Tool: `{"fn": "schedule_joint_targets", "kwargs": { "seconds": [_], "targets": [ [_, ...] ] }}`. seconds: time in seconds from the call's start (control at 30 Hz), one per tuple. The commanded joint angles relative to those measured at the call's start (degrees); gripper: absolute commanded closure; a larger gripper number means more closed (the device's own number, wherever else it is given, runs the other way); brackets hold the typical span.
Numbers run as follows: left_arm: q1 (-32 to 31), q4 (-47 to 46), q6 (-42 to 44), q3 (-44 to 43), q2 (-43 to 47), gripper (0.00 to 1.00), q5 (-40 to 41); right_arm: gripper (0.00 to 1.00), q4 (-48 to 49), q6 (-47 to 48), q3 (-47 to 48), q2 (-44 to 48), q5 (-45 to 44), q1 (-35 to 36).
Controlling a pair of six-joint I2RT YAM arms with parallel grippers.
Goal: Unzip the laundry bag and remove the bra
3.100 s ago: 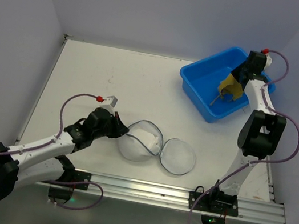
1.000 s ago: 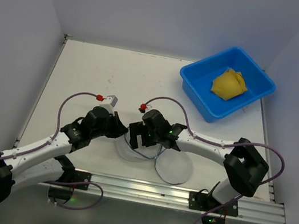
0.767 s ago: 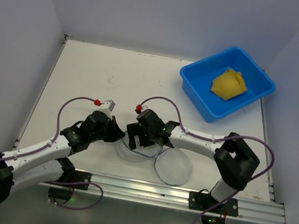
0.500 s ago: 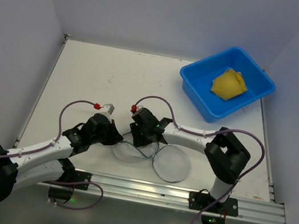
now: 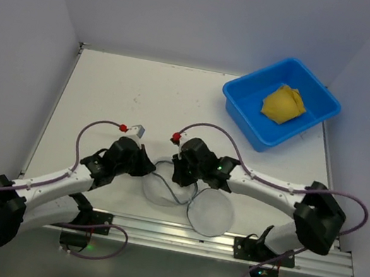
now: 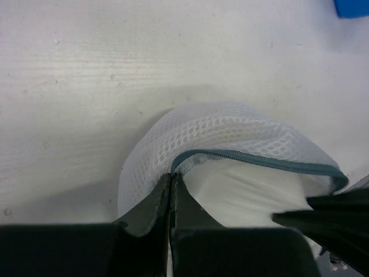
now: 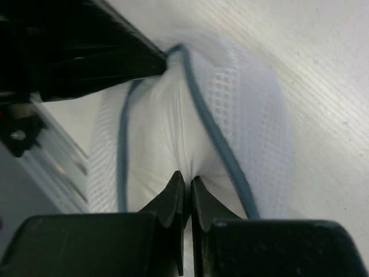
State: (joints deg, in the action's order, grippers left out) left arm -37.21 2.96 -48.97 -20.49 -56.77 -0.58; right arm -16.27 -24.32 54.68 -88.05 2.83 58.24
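- The white mesh laundry bag [image 5: 209,213] lies spread open in two discs on the counter [image 5: 128,93], at the lower centre of the overhead frame.
- The left hand [image 6: 173,180] is clamped on the mesh at the end of the dark bluish zipper [image 6: 253,161].
- The right hand [image 7: 187,183] is closed tight, pinching a fold of white fabric between the zipper rims.
- A yellow bra [image 5: 283,103] sits in the blue tub [image 5: 247,105] at upper right, well apart from both hands.

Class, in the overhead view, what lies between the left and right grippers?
Only the laundry bag, its open mesh half: the left gripper pinches its zipper rim, the right gripper the white cloth inside. The top view shows it.
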Motion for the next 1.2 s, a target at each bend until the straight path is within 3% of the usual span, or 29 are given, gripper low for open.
{"fn": "schedule_joint_targets", "kwargs": {
  "seconds": [0.0, 0.4, 0.63, 0.8, 0.9, 1.17],
  "targets": [
    [0.21, 0.99, 0.28, -3.94, -0.35, 1.00, 2.25, 1.00, 7.47, 3.74, -2.02, 10.95, 3.41, 0.39],
    [0.47, 0.66, 0.72, -6.58, -2.64, 1.00, -1.77, 1.00, 21.01, 6.92, -7.65, 27.66, 14.40, 0.30],
    [0.39, -7.70, -0.34, -4.82, -2.73, 1.00, -9.79, 1.00, 30.50, 3.40, -7.92, 28.99, -1.23, -0.14],
    [0.39, -7.45, 0.10, -3.77, -0.27, 1.00, -8.74, 1.00, 30.60, 3.57, -1.43, 25.65, -9.15, -1.11],
    [0.39, -5.95, 0.19, -3.33, 1.14, 1.00, -6.46, 1.00, 27.97, 5.41, 2.09, 25.47, -11.52, -3.56],
    [0.47, -4.46, 0.02, -3.68, -0.53, 1.00, -3.73, 1.00, 19.28, 7.35, 12.73, 29.42, -8.01, -23.86]
  ]
}}
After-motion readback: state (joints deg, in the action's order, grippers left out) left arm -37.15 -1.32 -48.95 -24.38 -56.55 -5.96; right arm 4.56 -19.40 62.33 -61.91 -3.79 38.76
